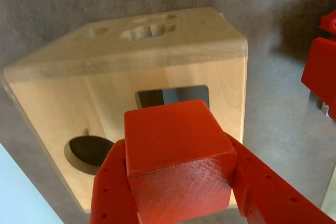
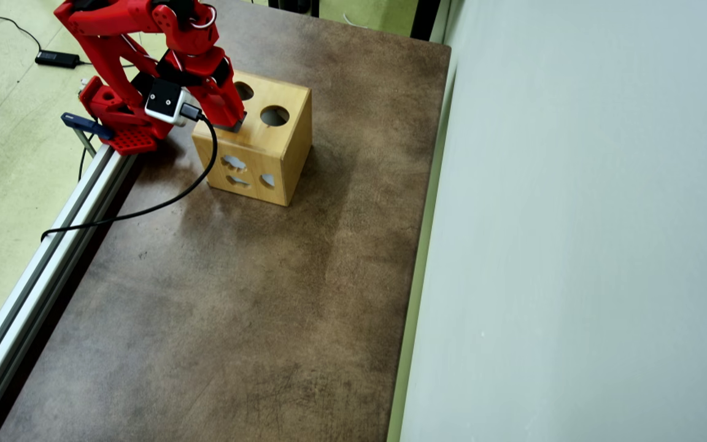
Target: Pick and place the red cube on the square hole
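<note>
In the wrist view my red gripper (image 1: 181, 182) is shut on the red cube (image 1: 176, 145), one finger on each side. The cube hangs just above the wooden box (image 1: 105, 93), and covers the lower part of the dark square hole (image 1: 173, 96). A round hole (image 1: 86, 151) lies to the left of the cube. In the overhead view the gripper (image 2: 229, 120) reaches down over the box's top face (image 2: 280, 138) near its left edge; the cube itself is hidden by the fingers there.
The box (image 2: 255, 144) stands on a brown table (image 2: 237, 294) near the arm's base (image 2: 120, 116). It has round holes (image 2: 274, 115) on top and shaped holes on its side. A metal rail (image 2: 40, 258) runs along the table's left edge. A grey wall (image 2: 574, 245) stands at the right.
</note>
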